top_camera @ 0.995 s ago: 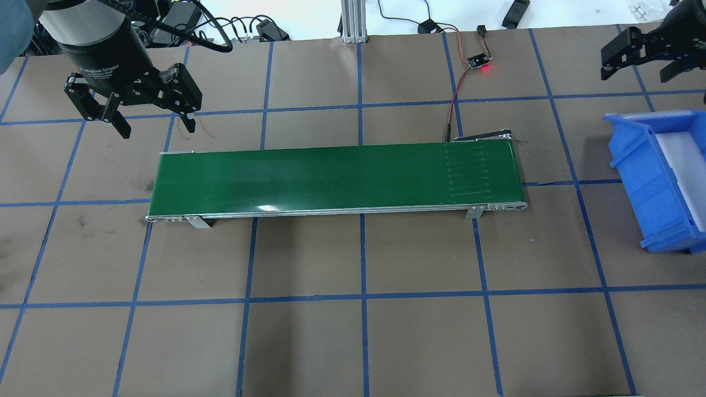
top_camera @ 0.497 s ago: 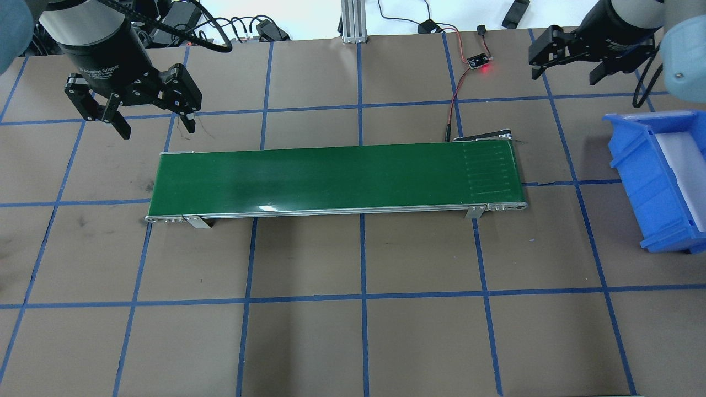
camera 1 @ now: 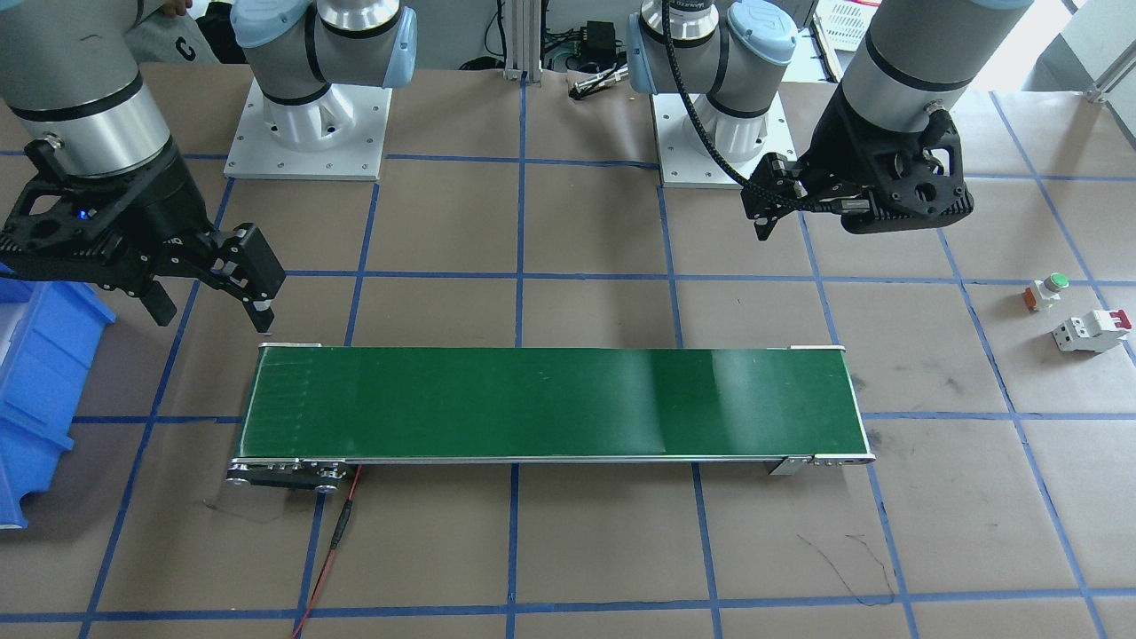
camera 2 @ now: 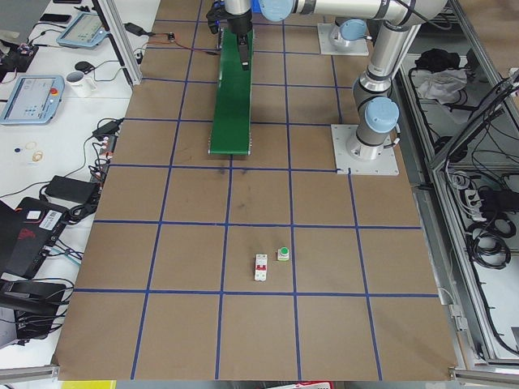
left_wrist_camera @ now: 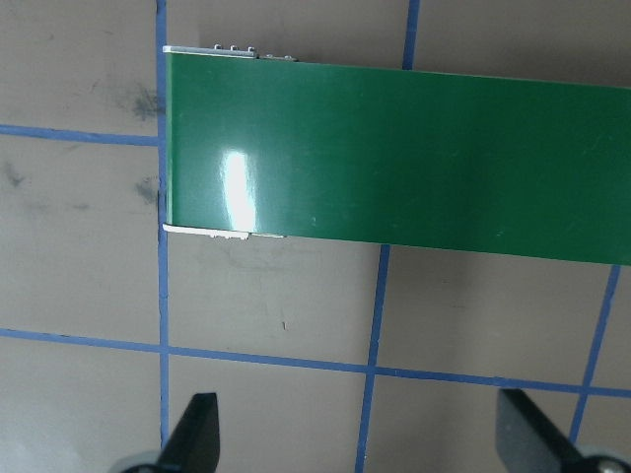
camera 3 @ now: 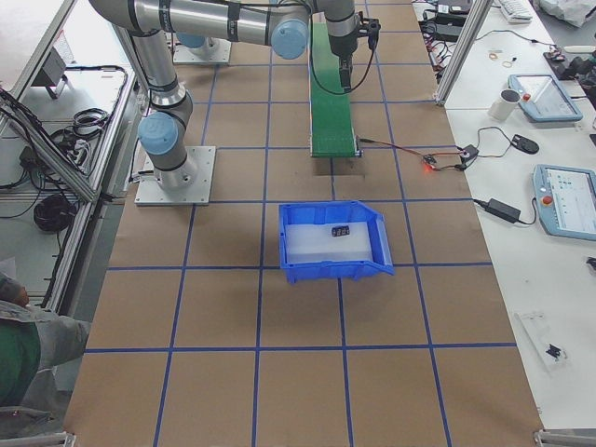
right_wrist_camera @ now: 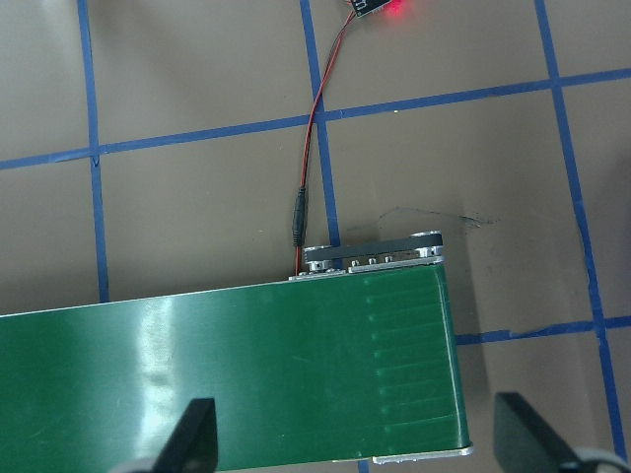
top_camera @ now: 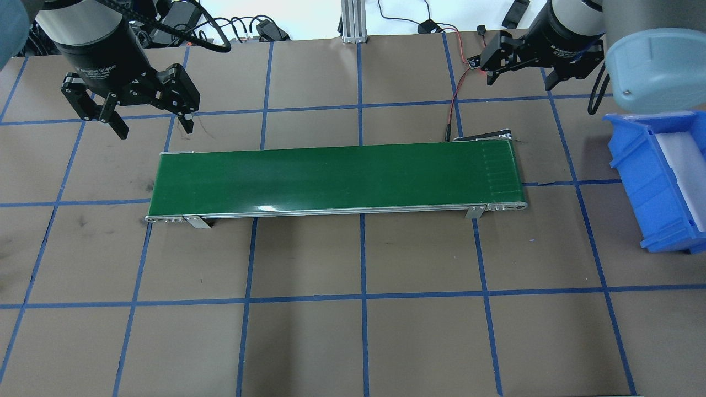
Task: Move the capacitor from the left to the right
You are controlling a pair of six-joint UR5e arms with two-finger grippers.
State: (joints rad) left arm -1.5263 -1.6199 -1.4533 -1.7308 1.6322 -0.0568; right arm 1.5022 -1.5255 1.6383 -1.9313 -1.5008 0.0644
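L end effector (top_camera: 154, 129) spread wide, empty, hanging just off the left end of the green conveyor (top_camera: 336, 176). R end effector (top_camera: 521, 82) also spread, empty, above the worktop (top_camera: 358, 331) just past the belt's right end, near the LED board (right_wrist_camera: 389, 8). Both wrist cams show bare fingertips, nothing between them.

Capacitor (camera 3: 341, 230) – small dark item w/ pale marks lying in the blue bin (camera 3: 331, 271) on the robot's right. Too small to confirm, but I read it as the part. Belt top is bare in every view.

Step, my read: transfer looks done, L arm parked, R arm still moving. Next move needs no grasp – pull back or idle. If another cycle is wanted, L has nothing valid to pick: only the green-capped button (camera 1: 1047, 289) and the white breaker w/ red lever (camera 1: 1090, 330) sit on its side.

Counts: 1 capacitor, 1 bin, 1 conveyor, 1 LED board, 1 button, 1 breaker, 2 arms.
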